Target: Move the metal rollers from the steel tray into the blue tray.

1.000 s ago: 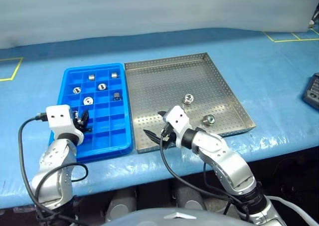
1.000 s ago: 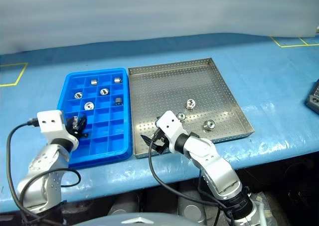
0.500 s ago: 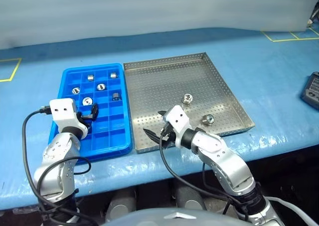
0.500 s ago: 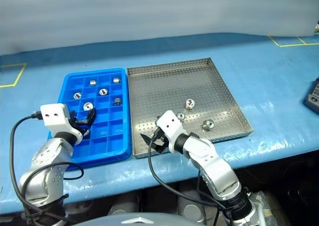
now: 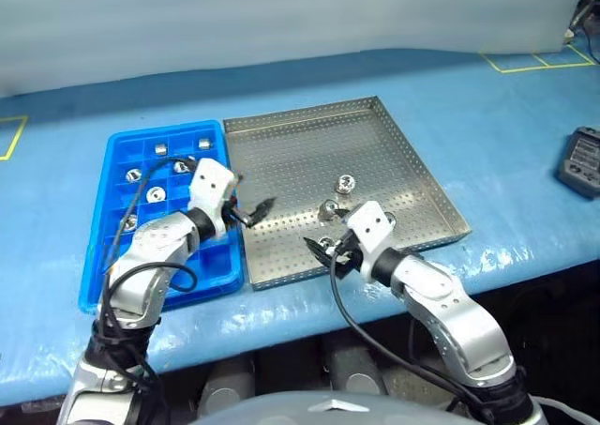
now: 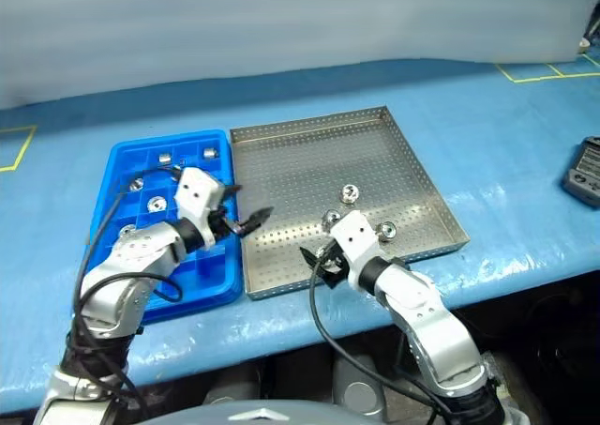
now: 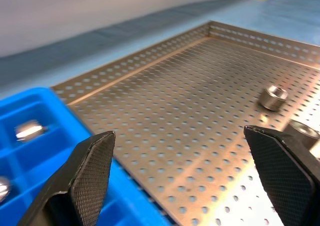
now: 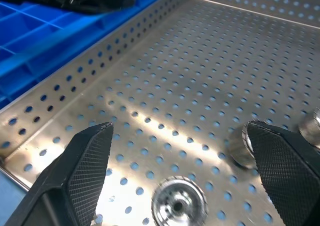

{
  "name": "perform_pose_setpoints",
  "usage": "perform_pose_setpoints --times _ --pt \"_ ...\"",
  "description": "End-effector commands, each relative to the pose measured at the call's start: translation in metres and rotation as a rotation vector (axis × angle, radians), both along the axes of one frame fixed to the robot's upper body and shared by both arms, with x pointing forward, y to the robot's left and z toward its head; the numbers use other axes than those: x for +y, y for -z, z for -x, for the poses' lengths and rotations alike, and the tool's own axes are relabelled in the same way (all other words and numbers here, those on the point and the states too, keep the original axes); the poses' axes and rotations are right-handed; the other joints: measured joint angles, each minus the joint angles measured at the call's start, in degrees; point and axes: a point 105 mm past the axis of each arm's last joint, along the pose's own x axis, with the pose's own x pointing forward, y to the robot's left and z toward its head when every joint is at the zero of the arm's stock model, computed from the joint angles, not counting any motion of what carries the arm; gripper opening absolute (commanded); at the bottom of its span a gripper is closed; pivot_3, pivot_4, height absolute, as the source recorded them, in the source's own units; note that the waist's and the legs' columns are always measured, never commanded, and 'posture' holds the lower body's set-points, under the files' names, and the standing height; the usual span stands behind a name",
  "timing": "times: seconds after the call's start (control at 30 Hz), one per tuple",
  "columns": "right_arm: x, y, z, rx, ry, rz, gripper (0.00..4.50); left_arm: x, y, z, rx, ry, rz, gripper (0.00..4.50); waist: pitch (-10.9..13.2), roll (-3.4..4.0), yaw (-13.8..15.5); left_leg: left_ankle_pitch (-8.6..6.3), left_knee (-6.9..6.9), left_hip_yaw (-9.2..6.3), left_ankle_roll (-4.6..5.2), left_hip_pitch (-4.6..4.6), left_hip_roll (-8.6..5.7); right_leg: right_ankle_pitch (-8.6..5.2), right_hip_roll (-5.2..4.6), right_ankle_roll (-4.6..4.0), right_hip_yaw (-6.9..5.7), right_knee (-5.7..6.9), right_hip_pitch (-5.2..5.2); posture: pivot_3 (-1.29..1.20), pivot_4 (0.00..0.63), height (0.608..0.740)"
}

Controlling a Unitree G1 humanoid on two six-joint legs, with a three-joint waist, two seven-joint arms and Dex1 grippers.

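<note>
1. While both arms reach over the blue-covered table (image 5: 487, 115), the steel tray (image 5: 291, 144) lies beside the blue tray (image 5: 103, 275), their long edges touching or nearly so.
2. The left gripper (image 5: 246, 211) hangs over the seam between the two trays, its black fingers spread wide with nothing between them; its tip points across the steel tray's near left part.
3. From the left wrist view, the two finger pads (image 7: 90, 176) frame bare perforated floor, with two metal rollers (image 7: 273, 97) further along the tray.
4. The right gripper (image 5: 323, 253) sits low over the near edge of the steel tray, fingers also spread wide and empty.
5. From the right wrist view, one roller (image 8: 179, 204) lies on its end on the perforated floor between the fingers, close in front of them, its centre hole showing; another lies just beside the far finger.
6. Four rollers remain in the steel tray, grouped in its near right part: one further back (image 5: 344, 182), one nearer the middle (image 5: 330, 210), one mostly hidden behind the right wrist, and one close in front of the right gripper's fingers.
7. Several rollers sit in separate compartments in the far half of the blue tray (image 5: 160, 148); the left arm hides part of that tray.
8. A dark device (image 5: 581, 162) rests on the table, well apart to the right.
</note>
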Motion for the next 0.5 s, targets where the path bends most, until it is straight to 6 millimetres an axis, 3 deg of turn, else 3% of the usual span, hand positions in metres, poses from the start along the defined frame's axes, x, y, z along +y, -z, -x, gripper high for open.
perform_pose_setpoints --times 0.03,0.2,0.5 --pt "-0.016 -0.005 0.008 -0.020 0.038 0.034 4.50 -0.019 0.013 0.003 0.074 0.151 -0.037 4.48 0.0 0.00 -0.9 0.00 0.00 0.00 0.01 0.00 0.00 0.00 0.00 -0.01 0.00 0.00 0.00 -0.27 0.150 0.740" --pt "-0.030 0.004 0.020 0.021 0.082 0.063 4.50 -0.040 0.028 0.003 0.114 0.314 -0.125 4.48 0.0 0.00 -3.5 -0.01 -0.01 0.04 0.02 0.01 0.02 -0.01 0.00 -0.01 0.03 0.02 -0.02 -0.32 0.150 0.740" --pt "-0.028 0.002 0.020 0.012 0.114 0.044 4.50 -0.060 0.035 0.008 0.091 0.538 -0.245 4.48 0.0 0.00 -7.6 -0.01 -0.03 0.08 0.03 0.00 0.03 -0.01 0.00 0.02 0.09 0.01 -0.02 -0.35 0.150 0.740"
